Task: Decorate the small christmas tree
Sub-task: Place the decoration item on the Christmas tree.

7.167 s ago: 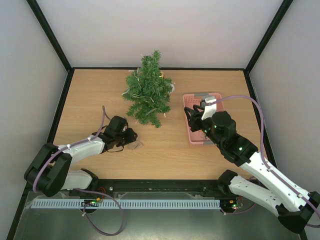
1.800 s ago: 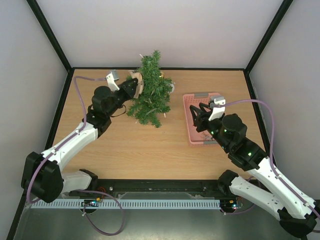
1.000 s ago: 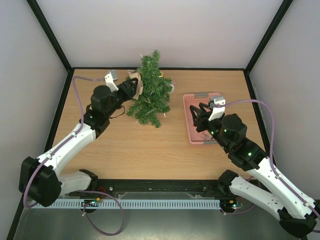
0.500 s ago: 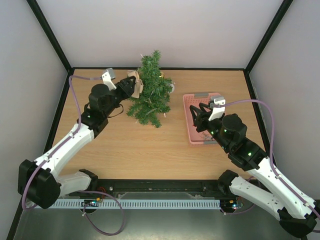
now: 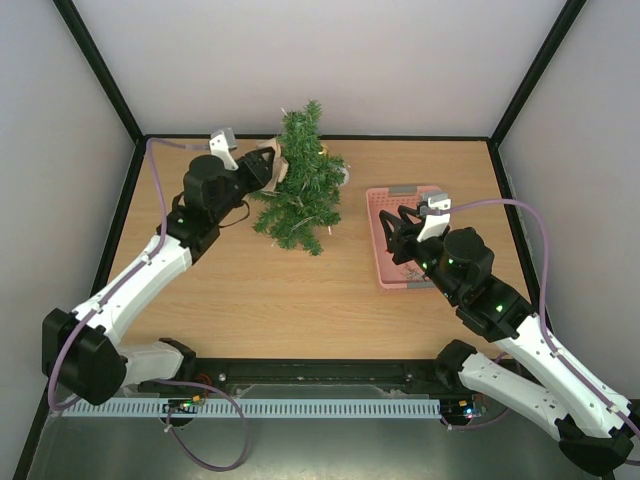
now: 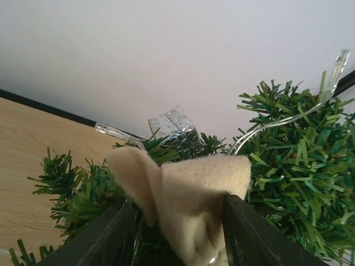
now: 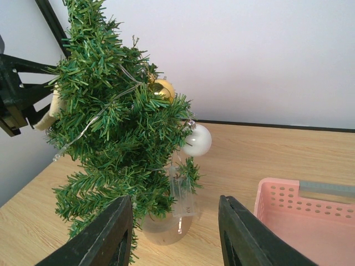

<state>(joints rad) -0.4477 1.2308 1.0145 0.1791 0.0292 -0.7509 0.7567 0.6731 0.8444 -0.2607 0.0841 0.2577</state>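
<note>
The small christmas tree (image 5: 300,190) stands at the back middle of the table. My left gripper (image 5: 258,168) is shut on a beige felt ornament (image 5: 272,160) and holds it against the tree's upper left branches. In the left wrist view the felt (image 6: 191,188) fills the gap between the fingers of the left gripper (image 6: 176,202), beside a silver gift-box ornament (image 6: 175,127). My right gripper (image 5: 405,225) is open and empty above the pink basket (image 5: 381,262). In the right wrist view the right gripper (image 7: 177,233) faces the tree (image 7: 116,122).
The tree carries a gold ball (image 7: 161,88), a white ball (image 7: 197,139), a clear light string and a clear battery box (image 7: 182,197) above its pale base (image 7: 163,230). The pink basket's rim (image 7: 310,191) is at the right. Black frame posts and white walls enclose the table.
My left gripper has moved a little up and right, pressing the felt ornament closer into the tree's upper branches. The right arm has not moved.
</note>
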